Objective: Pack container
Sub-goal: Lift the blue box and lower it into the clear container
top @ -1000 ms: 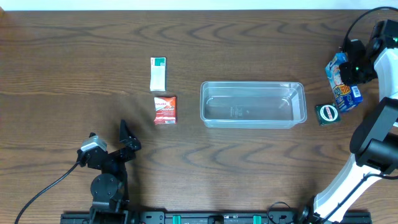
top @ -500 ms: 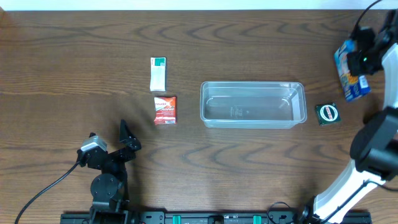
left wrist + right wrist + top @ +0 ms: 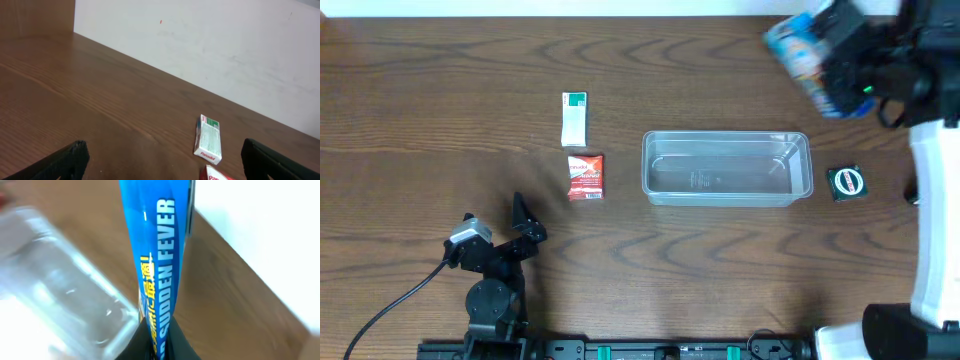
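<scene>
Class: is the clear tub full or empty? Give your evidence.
Empty: the tub shows only its bare floor; the blue packet is outside it, in the right hand.

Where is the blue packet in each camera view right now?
Overhead: blue packet at top right, blurred, above the right end of the container in the picture.
Left wrist: not in it.
Right wrist: blue packet fills the centre as an upright strip reading SUDDEN FEVER.
Shared landmark: the clear container, mid-right in the overhead view and at the left edge of the right wrist view.
</scene>
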Robot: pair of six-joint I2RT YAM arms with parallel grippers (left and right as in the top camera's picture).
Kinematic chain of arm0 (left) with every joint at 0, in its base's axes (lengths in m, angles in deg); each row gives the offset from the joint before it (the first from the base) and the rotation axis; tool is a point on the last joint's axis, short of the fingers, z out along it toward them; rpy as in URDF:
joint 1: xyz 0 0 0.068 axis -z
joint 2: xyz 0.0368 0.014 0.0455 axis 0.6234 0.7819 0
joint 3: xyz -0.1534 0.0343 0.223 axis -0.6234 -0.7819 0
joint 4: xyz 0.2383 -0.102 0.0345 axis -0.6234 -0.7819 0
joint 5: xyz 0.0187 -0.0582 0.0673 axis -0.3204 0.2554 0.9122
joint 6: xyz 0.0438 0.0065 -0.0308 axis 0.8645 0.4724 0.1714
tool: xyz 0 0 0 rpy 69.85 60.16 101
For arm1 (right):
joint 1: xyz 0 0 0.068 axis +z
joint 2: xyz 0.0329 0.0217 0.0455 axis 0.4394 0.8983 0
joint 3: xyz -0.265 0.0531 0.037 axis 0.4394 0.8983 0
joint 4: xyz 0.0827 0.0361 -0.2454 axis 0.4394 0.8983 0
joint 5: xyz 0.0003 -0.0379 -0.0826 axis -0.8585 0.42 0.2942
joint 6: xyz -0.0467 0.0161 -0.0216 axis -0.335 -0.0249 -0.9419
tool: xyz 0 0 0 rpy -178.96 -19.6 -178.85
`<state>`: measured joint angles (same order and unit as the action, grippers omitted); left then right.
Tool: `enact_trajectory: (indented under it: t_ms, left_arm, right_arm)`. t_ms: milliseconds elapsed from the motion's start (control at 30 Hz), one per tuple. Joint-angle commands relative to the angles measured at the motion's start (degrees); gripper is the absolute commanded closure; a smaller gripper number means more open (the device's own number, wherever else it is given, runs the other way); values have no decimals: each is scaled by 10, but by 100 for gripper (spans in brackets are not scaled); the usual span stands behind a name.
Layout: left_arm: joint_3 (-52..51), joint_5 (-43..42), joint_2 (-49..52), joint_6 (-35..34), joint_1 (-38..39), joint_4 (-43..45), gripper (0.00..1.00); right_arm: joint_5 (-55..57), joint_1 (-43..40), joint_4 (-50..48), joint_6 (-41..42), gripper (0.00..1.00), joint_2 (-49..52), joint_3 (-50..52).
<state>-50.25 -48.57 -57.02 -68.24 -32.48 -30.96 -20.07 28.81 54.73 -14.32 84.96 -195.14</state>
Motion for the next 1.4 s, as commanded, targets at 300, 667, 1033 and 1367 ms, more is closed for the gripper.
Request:
enact_trajectory:
  t_ms: [300,667,1033,1367]
  left_arm:
    - [-13,5,-3,9,-2,-18,2]
    - [-13,5,-3,10,-2,-18,2]
    - [-13,5,-3,10,-2,-18,2]
    - [-13,5,-3,10,-2,-18,2]
  right_arm:
    - [-20,167,59,-144,95,27,47]
    - [-22,187,58,-161,95,119,80]
    - [-26,231,66,-160,96,208,80]
    - [-33,247,87,-160,96,245,81]
